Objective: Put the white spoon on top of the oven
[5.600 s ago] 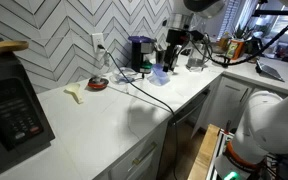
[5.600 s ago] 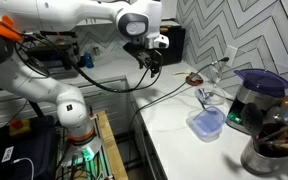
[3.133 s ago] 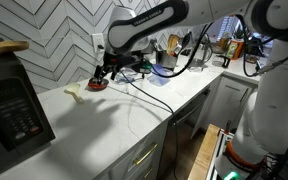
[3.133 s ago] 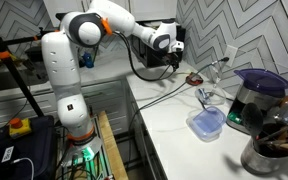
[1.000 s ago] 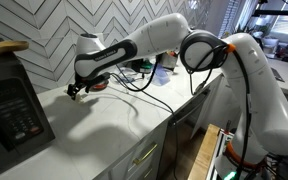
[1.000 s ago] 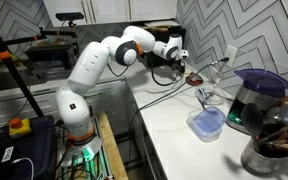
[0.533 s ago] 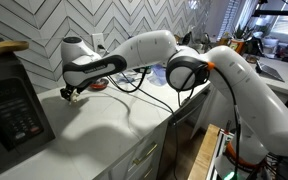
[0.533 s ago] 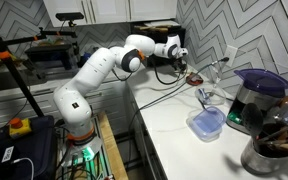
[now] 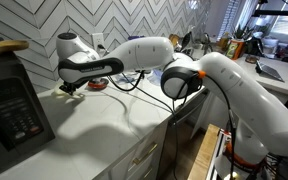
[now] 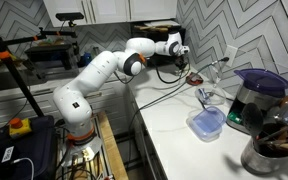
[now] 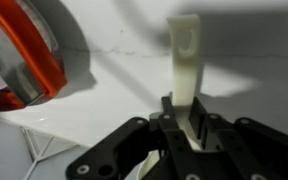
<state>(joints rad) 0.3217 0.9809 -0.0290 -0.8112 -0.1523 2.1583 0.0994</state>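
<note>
I have the gripper drawn in tight on one end of the white spoon in the wrist view. The red dish sits just beside it on the counter. The oven stands nearby, further left.

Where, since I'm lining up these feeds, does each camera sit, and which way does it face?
Exterior view: off the counter front, facing the oven and tiled wall; arm shows.
Exterior view: at the counter's end opposite the oven, facing the robot's base; arm shows.
Wrist view: above the white spoon, looking down; gripper shows.
All share the red dish.
</note>
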